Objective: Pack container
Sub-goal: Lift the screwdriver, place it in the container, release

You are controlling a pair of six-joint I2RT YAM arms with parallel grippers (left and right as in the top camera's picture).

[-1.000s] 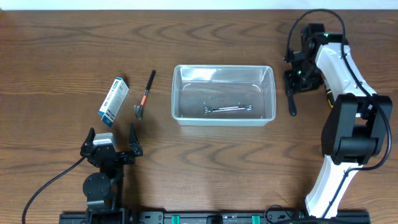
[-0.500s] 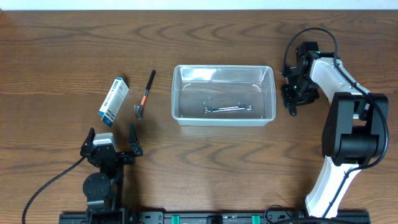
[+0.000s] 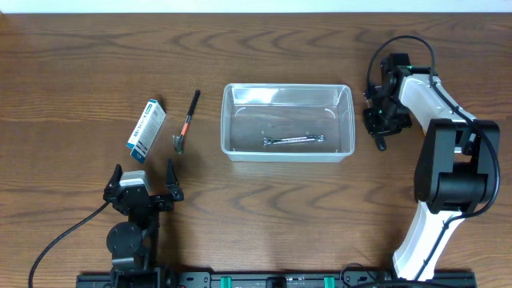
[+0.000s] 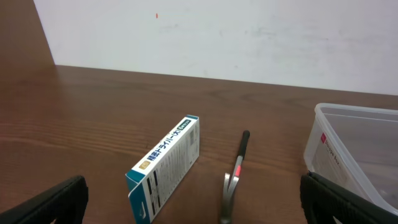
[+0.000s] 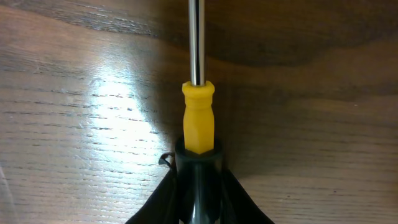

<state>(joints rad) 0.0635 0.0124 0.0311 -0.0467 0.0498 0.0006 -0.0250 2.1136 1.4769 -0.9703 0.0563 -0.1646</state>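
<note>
nearby, screwdriver (image 5: 198, 124), box (image 3: 146, 130), hammer (image 3: 185, 124), wrench (image 3: 294, 141) in container (image 3: 228, 120)

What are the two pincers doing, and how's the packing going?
Left pincer open, holding nothing. Right pincer shut on screwdriver, right of container. Container holds one wrench. Box, hammer to its left; nothing blocking.

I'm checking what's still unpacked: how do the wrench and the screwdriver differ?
The wrench lies loose inside the container; the screwdriver is outside, to its right, its handle gripped by the right pincer. The wrench is bare silver metal throughout; the screwdriver has a black handle, yellow collar and steel shaft. Both are slim hand tools.
</note>
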